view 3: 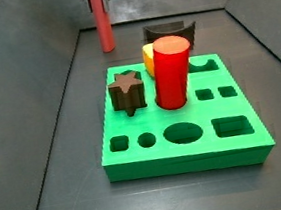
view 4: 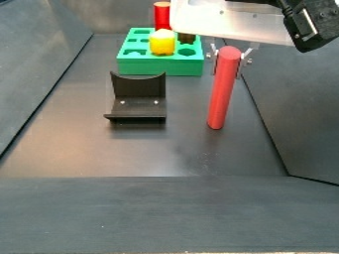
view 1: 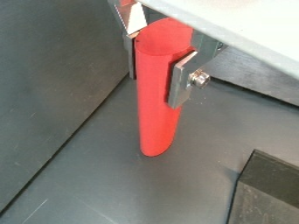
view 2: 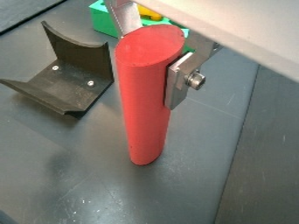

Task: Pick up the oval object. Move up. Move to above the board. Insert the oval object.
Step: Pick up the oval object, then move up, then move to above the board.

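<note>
The gripper (view 1: 158, 59) sits at the top end of the oval object (view 1: 158, 105), a tall, slim, smooth coral-red post w/ rounded cross-section, standing upright on the dark grey floor (view 1: 70, 96). In both wrist views the flat silver finger plates (view 2: 181, 80) press against opposite sides of the post's upper part, so the claw is closed onto it, opened only as wide as the post is thick. The post's lower end looks to be touching the floor in a wrist view (view 2: 143, 156) and a side view (view 4: 216, 123), tho a small lift can't be ruled out. The gripper (view 4: 228, 48) shows under the white wrist housing. The post (view 3: 103, 27) stands well apart from the board (view 3: 189, 134), a flat bright green rectangular block w/ round, square and oval holes cut in its top. On the board: a thick bright red cylinder (view 3: 170, 72) standing upright, a yellow block (view 3: 150, 52) just behind it, and a dark brown star-shaped piece (view 3: 127, 92) near the board's left edge as seen from that side. The fixture (view 4: 137, 96), a dark L-shaped bracket on a base plate, stands on the floor beside the post, nr it but not touching it (view 2: 59, 74).
</note>
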Controlling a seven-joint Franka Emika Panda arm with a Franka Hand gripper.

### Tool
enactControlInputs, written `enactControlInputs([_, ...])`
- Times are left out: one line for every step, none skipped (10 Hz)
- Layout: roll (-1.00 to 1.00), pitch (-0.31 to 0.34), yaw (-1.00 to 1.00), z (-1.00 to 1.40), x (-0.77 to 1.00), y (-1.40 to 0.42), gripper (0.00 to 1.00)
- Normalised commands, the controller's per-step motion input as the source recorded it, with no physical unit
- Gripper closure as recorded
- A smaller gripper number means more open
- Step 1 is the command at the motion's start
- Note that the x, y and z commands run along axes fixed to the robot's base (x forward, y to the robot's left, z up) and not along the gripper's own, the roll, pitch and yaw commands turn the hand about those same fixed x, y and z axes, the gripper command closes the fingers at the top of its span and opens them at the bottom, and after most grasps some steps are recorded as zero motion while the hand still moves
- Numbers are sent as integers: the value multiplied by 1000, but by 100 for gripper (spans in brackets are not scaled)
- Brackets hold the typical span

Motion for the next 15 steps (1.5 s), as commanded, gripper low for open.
enactControlInputs([0,0,0,0,0,0,100])
enactControlInputs([0,0,0,0,0,0,100])
enactControlInputs([0,0,0,0,0,0,100])
enactControlInputs([0,0,0,833,0,0,100])
enactControlInputs([0,-4,-43,837,26,-51,100])
enactControlInputs([-23,30,-38,676,12,-56,100])
enactControlInputs([-33,36,-28,582,9,-44,100])
enactControlInputs([-50,43,-15,431,10,-31,100])
enactControlInputs([-73,53,-3,224,14,-19,100])
enactControlInputs([-56,-69,284,1000,-140,-84,100])
enactControlInputs([-59,-67,277,1000,-140,-84,100])
enactControlInputs([-65,-64,213,1000,-142,-84,100])
enactControlInputs([-85,-59,124,1000,-133,-77,100])
enactControlInputs([-103,-46,74,1000,-126,-74,100])
enactControlInputs([-113,-32,46,1000,-120,-71,100])
